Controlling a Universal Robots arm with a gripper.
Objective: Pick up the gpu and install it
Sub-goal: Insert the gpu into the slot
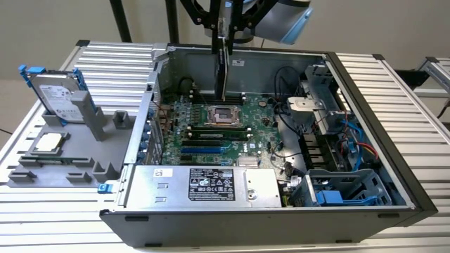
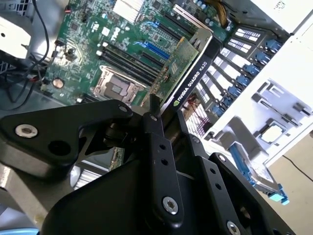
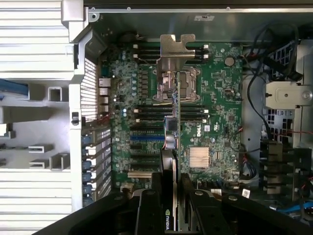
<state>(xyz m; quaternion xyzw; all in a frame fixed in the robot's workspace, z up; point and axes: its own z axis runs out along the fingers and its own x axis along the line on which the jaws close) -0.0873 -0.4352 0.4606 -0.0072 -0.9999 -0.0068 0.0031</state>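
Exterior view: gpu hangs over case on slatted table, beige wall behind.

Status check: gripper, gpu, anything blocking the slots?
Copy: gripper shut on gpu. Held upright over motherboard inside open case, not seated. Slots look bare; cables off to the exterior view's right.
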